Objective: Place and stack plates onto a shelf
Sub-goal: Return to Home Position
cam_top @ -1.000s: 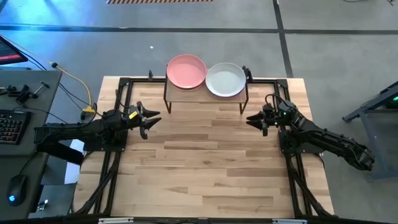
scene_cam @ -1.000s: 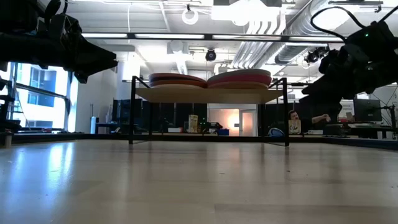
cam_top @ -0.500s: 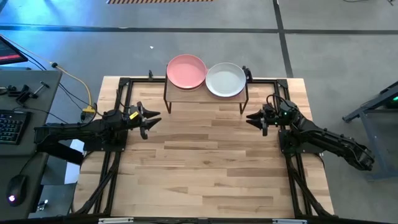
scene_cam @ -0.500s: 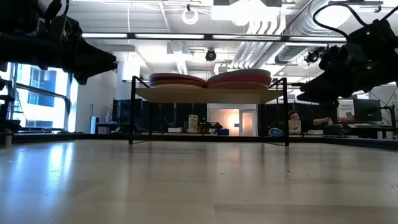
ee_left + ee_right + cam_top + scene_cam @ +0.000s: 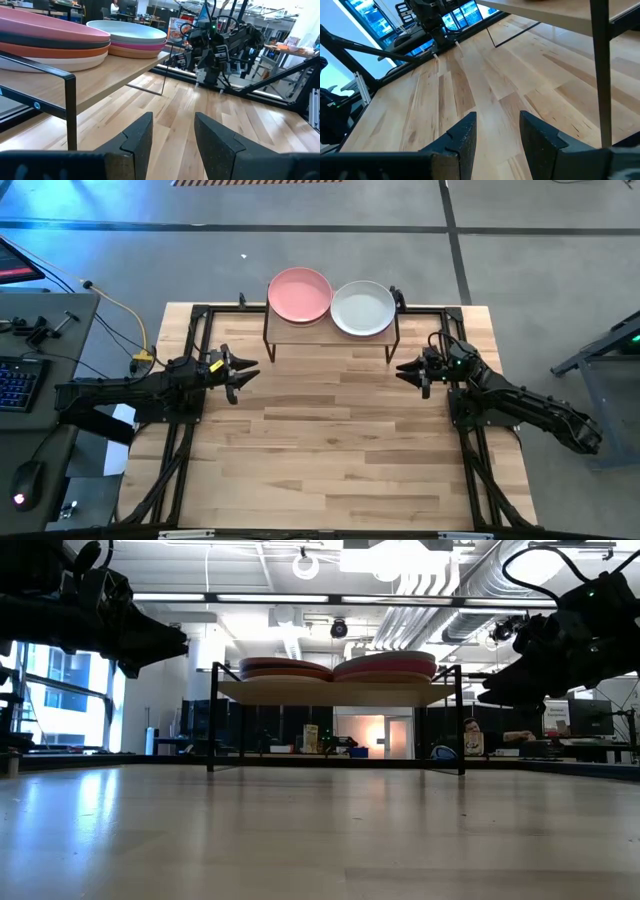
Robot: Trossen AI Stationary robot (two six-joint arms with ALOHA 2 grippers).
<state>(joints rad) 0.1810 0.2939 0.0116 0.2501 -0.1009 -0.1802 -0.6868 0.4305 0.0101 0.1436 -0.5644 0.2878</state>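
Seemingly done: round matte plates (image 5: 300,295) sit stacked on the black-legged wooden shelf (image 5: 330,692) at twelve o'clock; left gripper (image 5: 240,370) and right gripper (image 5: 408,372) gape empty.

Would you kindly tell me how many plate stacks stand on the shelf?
2: a pink-topped stack on the shelf's left half, a pale-topped stack on its right; lower plates are hidden from above.

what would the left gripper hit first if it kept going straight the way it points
Probably the right gripper, facing it across the table. The left gripper aims past the shelf, not at it. Its height is uncertain.
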